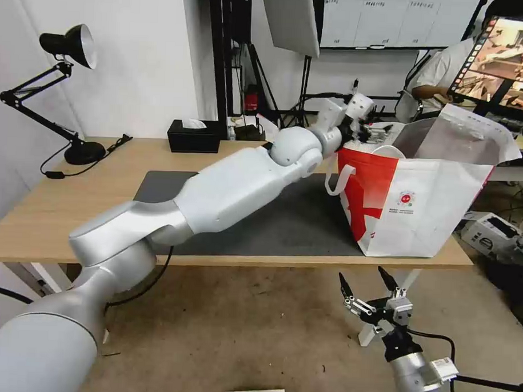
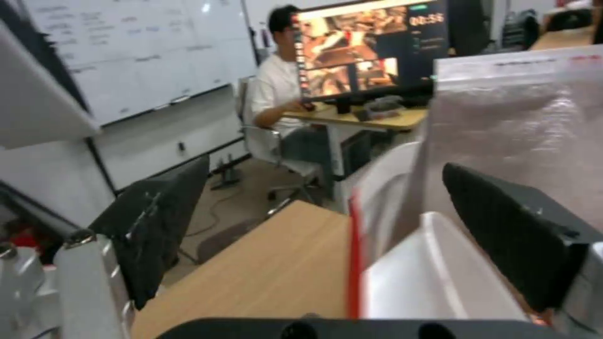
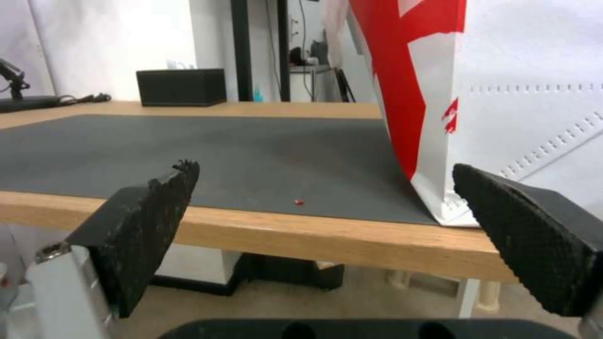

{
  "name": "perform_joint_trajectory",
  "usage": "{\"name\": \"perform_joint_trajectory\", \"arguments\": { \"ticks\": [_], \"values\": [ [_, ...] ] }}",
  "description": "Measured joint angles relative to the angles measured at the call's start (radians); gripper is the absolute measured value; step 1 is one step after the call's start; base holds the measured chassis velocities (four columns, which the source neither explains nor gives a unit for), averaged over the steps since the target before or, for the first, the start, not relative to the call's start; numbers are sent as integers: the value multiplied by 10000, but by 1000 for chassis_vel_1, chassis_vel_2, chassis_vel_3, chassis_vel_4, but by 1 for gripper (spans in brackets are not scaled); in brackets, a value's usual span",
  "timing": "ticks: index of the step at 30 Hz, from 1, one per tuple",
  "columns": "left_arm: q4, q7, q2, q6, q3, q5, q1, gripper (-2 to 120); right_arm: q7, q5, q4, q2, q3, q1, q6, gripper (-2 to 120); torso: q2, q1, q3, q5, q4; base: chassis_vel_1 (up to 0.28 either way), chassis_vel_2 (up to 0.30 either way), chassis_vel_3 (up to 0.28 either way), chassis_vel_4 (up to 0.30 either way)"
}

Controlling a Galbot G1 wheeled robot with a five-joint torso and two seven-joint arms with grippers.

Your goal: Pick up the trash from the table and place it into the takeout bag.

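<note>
The takeout bag (image 1: 421, 207) stands open on the right end of the table (image 1: 61, 212), partly on the dark grey mat (image 1: 295, 226). My left arm reaches across the mat, and its gripper (image 1: 368, 130) hangs open over the bag's near left rim (image 2: 354, 245). A white curved piece (image 1: 389, 149) (image 2: 427, 278) lies inside the bag's mouth between the fingers; I cannot tell whether it is trash or a handle. A tiny red scrap (image 3: 298, 202) lies on the mat beside the bag (image 3: 534, 103). Below the table's front edge, my right gripper (image 1: 370, 288) (image 3: 323, 167) is open and holds nothing.
A black tissue box (image 1: 193, 136) and a black desk lamp (image 1: 72, 46) stand along the table's back left. Behind the bag a person sits at a desk with a monitor (image 1: 501, 55). A white box (image 1: 489, 229) lies on the floor at right.
</note>
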Motion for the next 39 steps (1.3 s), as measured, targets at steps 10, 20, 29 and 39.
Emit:
{"name": "perform_joint_trajectory", "arguments": {
  "ticks": [10,20,29,39],
  "values": [
    [-2607,-1434,1803,-588,-1333,304,1780,100,0,0,-1,0,1,0,0,100,1,-1,-1,-1,-3,0,0,0,0],
    [-4371,-1470,3537,-1742,-3009,1087,4082,100,0,0,-1,0,0,0,0,100,1,-1,-1,-2,-2,0,0,0,0],
    [-5695,-1242,4336,-2565,-4793,1833,6475,100,1,0,-1,0,1,0,0,100,1,-1,-1,2,-4,0,0,0,0],
    [-6551,-1029,4650,-3029,-6624,2608,8890,100,0,0,-1,0,1,0,0,100,1,-1,-1,2,-3,0,0,0,0]
  ]
}}
